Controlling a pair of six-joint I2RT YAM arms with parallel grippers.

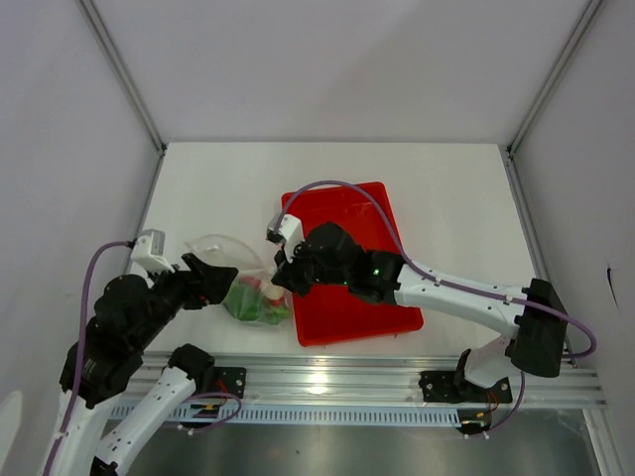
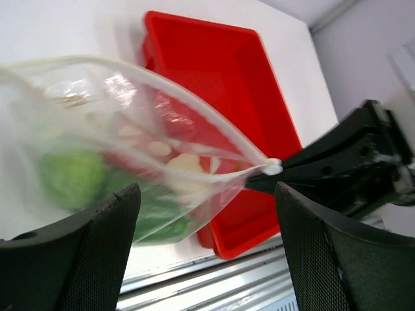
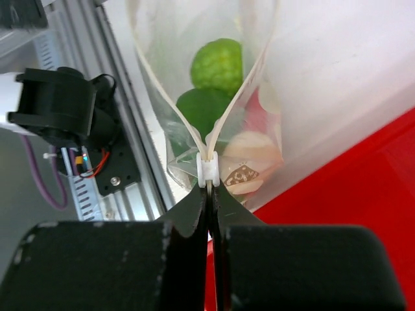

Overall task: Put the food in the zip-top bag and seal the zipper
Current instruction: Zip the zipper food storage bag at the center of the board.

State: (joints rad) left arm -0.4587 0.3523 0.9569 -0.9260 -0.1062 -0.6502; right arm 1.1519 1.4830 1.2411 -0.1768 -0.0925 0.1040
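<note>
Zip-top bag [image 2: 78,91] full of food [image 3: 216,61], right tool [image 3: 209,193] tight on zipper [image 3: 205,170], left tool [image 2: 207,194] apart.

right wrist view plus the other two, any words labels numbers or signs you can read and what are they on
No text reads clearly in any view.
Dark printed mark on the pale food piece inside the zip-top bag: blurred, unreadable.
Yellow-and-black sticker on the slotted rail: too small to read.
</note>
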